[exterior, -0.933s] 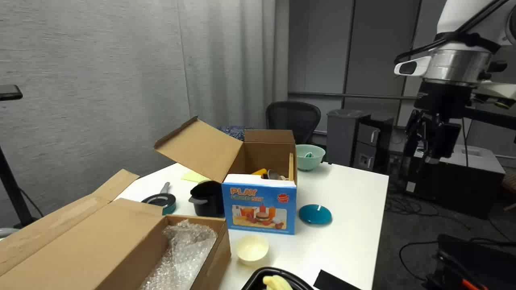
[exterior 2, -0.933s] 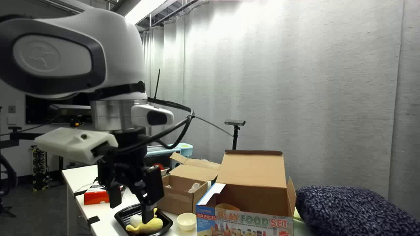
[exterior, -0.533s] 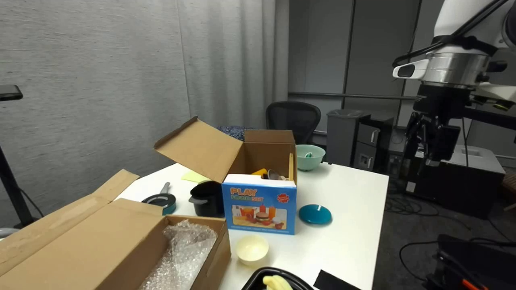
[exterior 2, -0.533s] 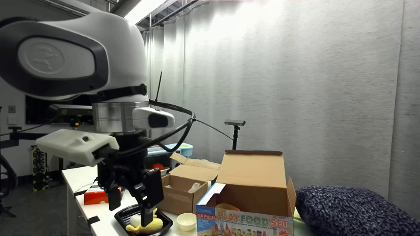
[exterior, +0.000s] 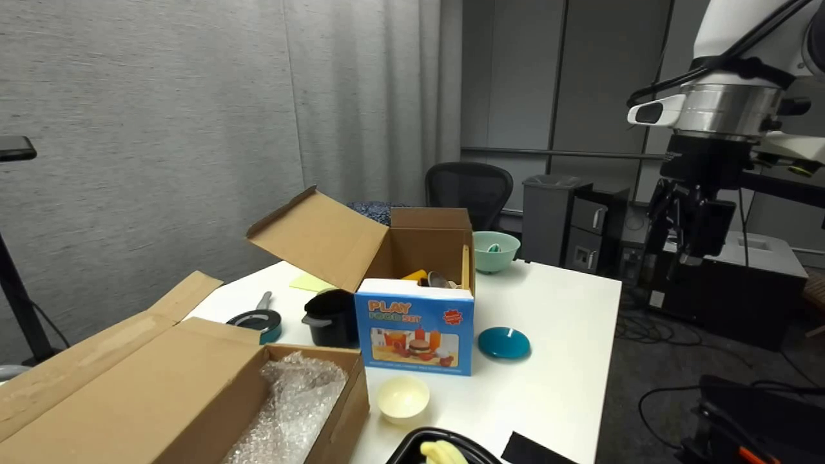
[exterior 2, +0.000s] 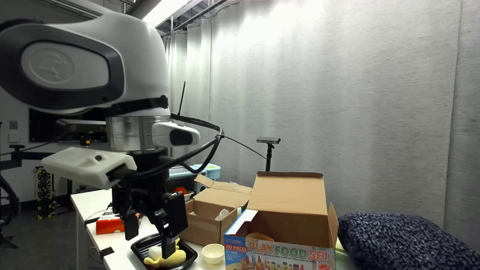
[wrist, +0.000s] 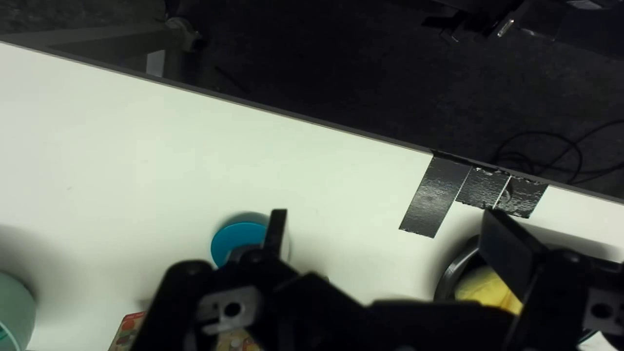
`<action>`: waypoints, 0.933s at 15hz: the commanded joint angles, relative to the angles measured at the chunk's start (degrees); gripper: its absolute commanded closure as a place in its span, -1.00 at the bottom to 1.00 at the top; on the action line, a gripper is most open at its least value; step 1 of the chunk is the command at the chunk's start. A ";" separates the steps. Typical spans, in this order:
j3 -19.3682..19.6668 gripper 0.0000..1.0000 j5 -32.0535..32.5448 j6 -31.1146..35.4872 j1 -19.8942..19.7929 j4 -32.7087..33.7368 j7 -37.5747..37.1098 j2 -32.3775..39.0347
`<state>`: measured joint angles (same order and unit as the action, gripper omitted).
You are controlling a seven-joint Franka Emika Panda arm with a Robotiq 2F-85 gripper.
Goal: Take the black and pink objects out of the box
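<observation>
While fingers (wrist: 507,253) hang apart, flapped cardboard box (exterior: 425,248), crinkled bubble wrap (exterior: 293,399)

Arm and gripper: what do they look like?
The arm has a rounded white shell; a dark ring frames a white oval cap with an embossed round emblem. Below: black strap, silver band, off-white block. Black cables loop outside. The gripper is black, linked, with flat pads and small grey plates with holes.
</observation>
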<state>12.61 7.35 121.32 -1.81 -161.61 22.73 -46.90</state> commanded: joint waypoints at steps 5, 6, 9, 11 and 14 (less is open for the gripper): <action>-0.46 -1.00 -3.17 8.15 1.79 7.70 -1.98 8.01; -0.47 -1.00 -3.83 10.14 2.39 9.57 -2.14 10.73; -1.15 -1.00 -5.25 15.90 3.56 15.15 -3.24 19.16; -1.59 -1.00 -5.16 21.39 4.15 18.81 -2.36 25.11; -1.43 -1.00 -8.68 23.66 5.32 24.28 -1.49 32.12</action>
<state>11.14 2.37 143.90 2.32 -144.06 20.41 -22.62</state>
